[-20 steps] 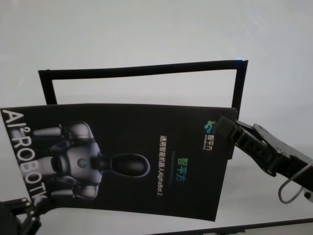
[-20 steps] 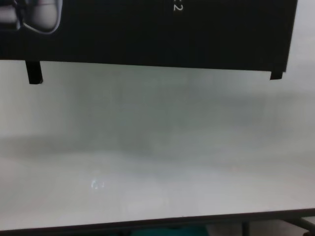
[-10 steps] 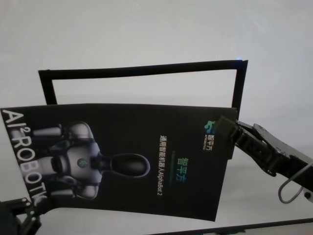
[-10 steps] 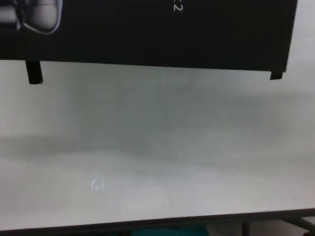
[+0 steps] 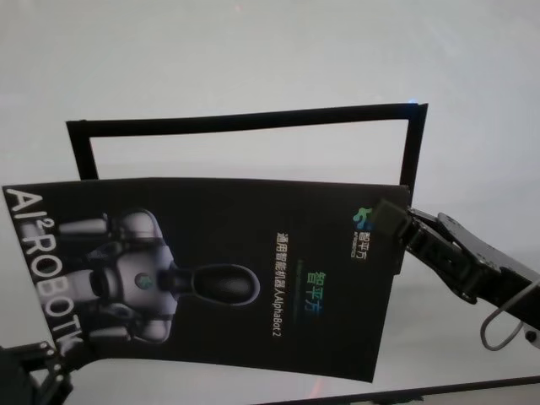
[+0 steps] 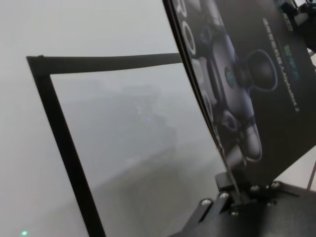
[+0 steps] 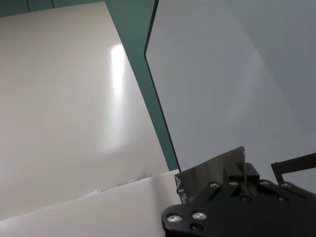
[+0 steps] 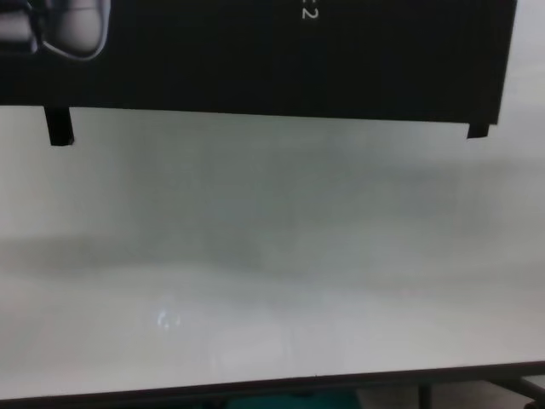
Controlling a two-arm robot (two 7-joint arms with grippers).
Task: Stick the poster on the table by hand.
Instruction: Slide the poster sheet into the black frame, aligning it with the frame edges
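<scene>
I hold the poster (image 5: 211,270) between both grippers, lifted off the table (image 5: 253,51). It is a black glossy sheet with a grey-white robot picture and white lettering. In the head view my right gripper (image 5: 390,218) is shut on its right edge near the upper corner. At the bottom left, my left gripper (image 5: 46,363) is shut on the poster's lower left corner; the left wrist view shows the sheet's edge (image 6: 207,113) running into the clamp (image 6: 232,185). In the chest view the poster's lower edge (image 8: 255,60) hangs above the tabletop (image 8: 272,256).
A black tape outline (image 5: 245,121) lies on the table behind the poster, with its far and right sides showing. Two short tape ends show below the poster's lower edge. The table's dark front edge (image 8: 272,381) runs along the bottom of the chest view.
</scene>
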